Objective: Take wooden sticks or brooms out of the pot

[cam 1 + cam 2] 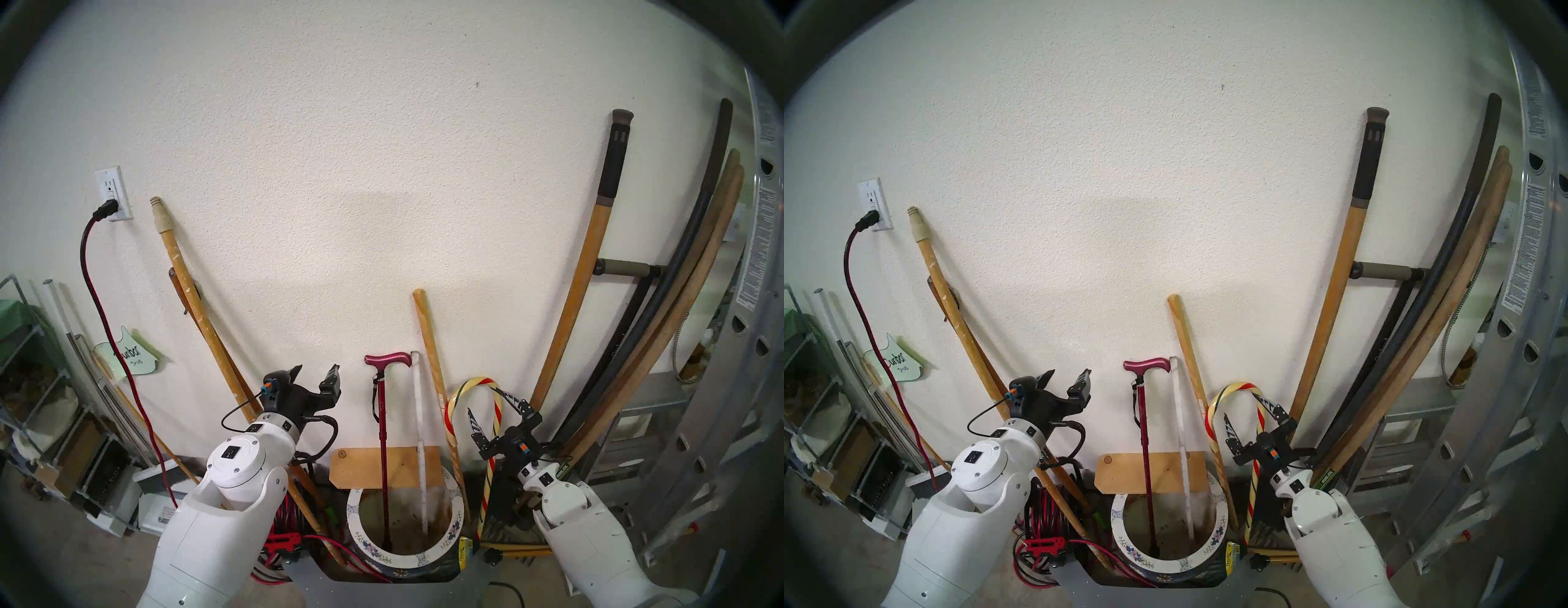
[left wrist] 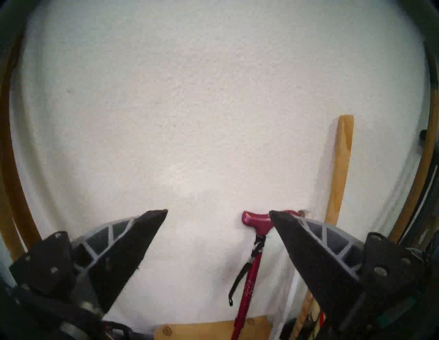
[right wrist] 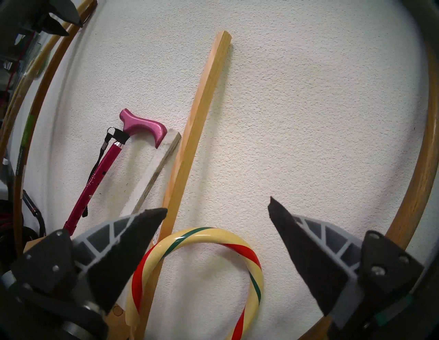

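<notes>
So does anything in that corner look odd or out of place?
Mostly the candy cane: a striped Christmas decoration among garden-tool handles, standing outside the pot. The pot's inside is brown-stained too.

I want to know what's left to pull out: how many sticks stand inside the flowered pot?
2: the magenta cane at the left of the pot, the white slat at its right.

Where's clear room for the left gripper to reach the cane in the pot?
Open wall gap between the open left gripper and the magenta T-handled cane. Right of the cane it is crowded: thin white slat, tan wooden stick, striped candy-cane stick by the open right gripper. The flower-rimmed ceramic pot has bare floor left of the cane.
</notes>
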Motion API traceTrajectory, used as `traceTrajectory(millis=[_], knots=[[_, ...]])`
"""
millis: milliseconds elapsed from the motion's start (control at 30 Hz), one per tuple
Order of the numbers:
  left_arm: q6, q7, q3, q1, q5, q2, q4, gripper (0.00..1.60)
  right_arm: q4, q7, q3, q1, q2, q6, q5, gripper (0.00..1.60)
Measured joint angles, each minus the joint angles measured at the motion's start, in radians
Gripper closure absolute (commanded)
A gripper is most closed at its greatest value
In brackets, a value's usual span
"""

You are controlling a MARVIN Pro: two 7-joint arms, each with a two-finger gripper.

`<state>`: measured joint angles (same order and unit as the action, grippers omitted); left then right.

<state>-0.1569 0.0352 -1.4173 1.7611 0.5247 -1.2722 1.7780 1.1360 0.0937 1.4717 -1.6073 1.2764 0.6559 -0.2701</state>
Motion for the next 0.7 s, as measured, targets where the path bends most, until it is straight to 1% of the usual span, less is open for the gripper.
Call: traceTrajectory(millis=[133, 300, 433, 567, 700], knots=[[-0.048, -0.028, 0.019, -0.041, 0.019, 0.005, -0.056, 0.00, 0.000, 0.000, -0.001, 0.000, 0.000, 0.000, 0.000, 0.00], [-0.058, -0.057, 0.059, -0.088, 0.020, -0.001, -0.130, 0.00, 0.000, -0.001, -0.001, 0.001, 0.000, 0.000, 0.000, 0.00], [-0.031, -0.096, 0.095, -0.125, 0.015, -0.010, -0.203, 0.00, 0.000, -0.001, -0.002, 0.001, 0.000, 0.000, 0.001, 0.00], [0.009, -0.128, 0.129, -0.159, -0.011, -0.016, -0.275, 0.00, 0.000, -0.001, -0.002, 0.001, 0.000, 0.000, 0.001, 0.00], [0.084, -0.155, 0.145, -0.190, -0.036, -0.028, -0.360, 0.00, 0.000, -0.002, -0.002, 0.001, 0.000, 0.001, 0.001, 0.00]])
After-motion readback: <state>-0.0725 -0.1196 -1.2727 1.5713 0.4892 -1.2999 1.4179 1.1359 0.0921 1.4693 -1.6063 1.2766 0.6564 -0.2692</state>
